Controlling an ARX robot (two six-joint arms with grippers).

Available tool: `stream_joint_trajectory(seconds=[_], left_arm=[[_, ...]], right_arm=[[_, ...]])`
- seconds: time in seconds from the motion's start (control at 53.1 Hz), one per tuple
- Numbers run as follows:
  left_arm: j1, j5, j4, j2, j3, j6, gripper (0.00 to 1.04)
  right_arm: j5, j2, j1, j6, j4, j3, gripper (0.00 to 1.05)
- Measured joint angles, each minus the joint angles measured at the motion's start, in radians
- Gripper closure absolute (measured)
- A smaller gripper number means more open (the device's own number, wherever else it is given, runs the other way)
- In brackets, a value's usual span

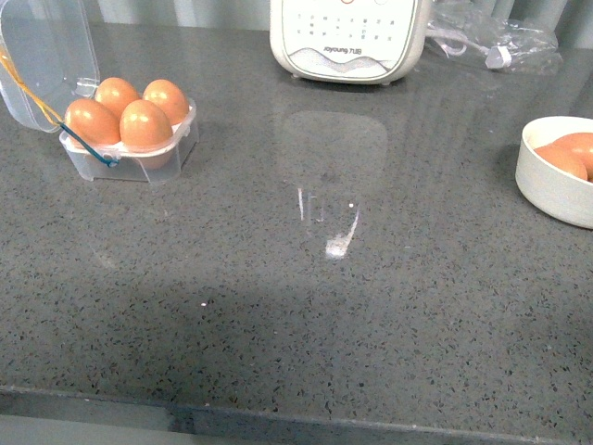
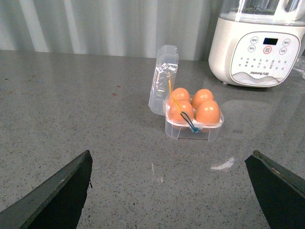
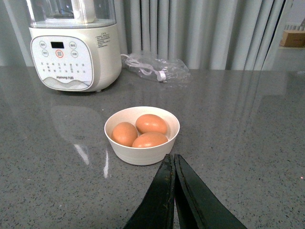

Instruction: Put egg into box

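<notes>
The clear plastic box stands at the far left of the counter with its lid swung open. Several brown eggs fill its cups. In the left wrist view the box is ahead of my left gripper, which is open, well apart from it and holding nothing. My right gripper is shut on nothing, its tips just short of a white bowl holding three more brown eggs. Neither arm shows in the front view.
A white Joyoung appliance stands at the back centre of the grey stone counter. A crumpled plastic bag with a cable lies to its right. The bowl sits at the right edge. The counter's front edge runs along the bottom.
</notes>
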Motion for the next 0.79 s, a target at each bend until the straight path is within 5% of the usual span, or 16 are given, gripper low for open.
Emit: stream_joint_trajectory(seconds=[0.057, 0.226, 0.622, 0.791], left_arm=[[0.000, 0.000, 0.000, 0.000, 0.000, 0.000, 0.07], [0.000, 0.000, 0.000, 0.000, 0.000, 0.000, 0.07], [0.000, 0.000, 0.000, 0.000, 0.000, 0.000, 0.07], [0.000, -0.005, -0.003, 0.002, 0.002, 0.000, 0.07]], right_arm=[[0.000, 0.000, 0.000, -0.001, 0.000, 0.000, 1.01], [0.000, -0.001, 0.000, 0.000, 0.000, 0.000, 0.75], [0.000, -0.001, 0.000, 0.000, 0.000, 0.000, 0.06], [0.000, -0.001, 0.000, 0.001, 0.000, 0.000, 0.07]])
